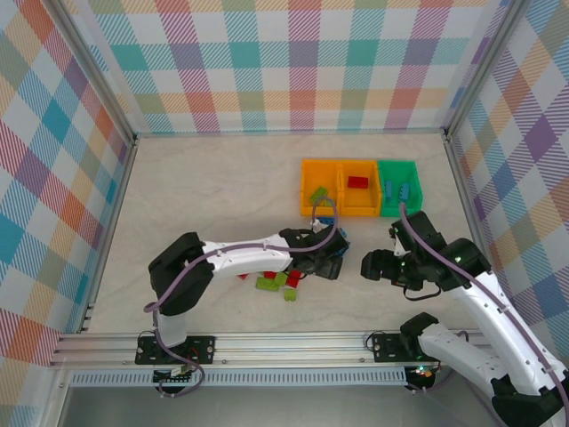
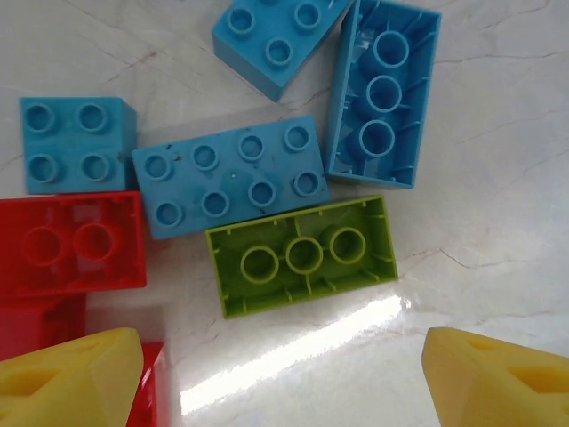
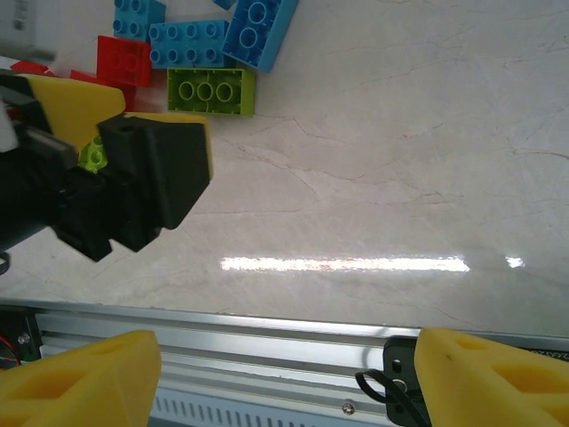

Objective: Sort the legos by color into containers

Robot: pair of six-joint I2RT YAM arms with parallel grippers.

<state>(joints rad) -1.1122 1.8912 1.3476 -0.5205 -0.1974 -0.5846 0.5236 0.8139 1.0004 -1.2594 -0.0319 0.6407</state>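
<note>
Closest to the overhead camera are the 2 arm bases on the aluminium rail (image 1: pixel 284 345). From there the left gripper (image 1: pixel 332 247) reaches over the right end of the loose legos (image 1: pixel 267 283) on the marble-look table (image 1: pixel 204 196), while the right gripper (image 1: pixel 366 265) hangs just to its right, pointing back toward it. Beyond them stand 3 joined bins: the left orange bin (image 1: pixel 305 182) holds 1 lime lego (image 1: pixel 318 194), the middle orange bin (image 1: pixel 360 163) holds 1 red lego (image 1: pixel 357 182), and the green bin (image 1: pixel 418 182) holds light blue legos (image 1: pixel 388 187). From the left wrist, the 2 yellow fingertips (image 2: pixel 76 374) stand wide apart with nothing between them. The upside-down lime green brick (image 2: pixel 302 256) lies just ahead of the gap, roughly centred. Its long axis runs nearly parallel to the line joining the fingers, so I judge a straight approach would close on its short ends unless the wrist turns. A studs-up light blue 2x4 brick (image 2: pixel 231 175) lies against or just beside its far edge, and a red brick (image 2: pixel 71 242) sits to the left. From the right wrist, that gripper's own yellow fingers (image 3: pixel 493 374) are spread and empty over bare table near the rail, with the lime green brick at upper left, well apart, past the left gripper. By my reading the left arm is the nearer one, and the left orange bin is the likely destination.
</note>
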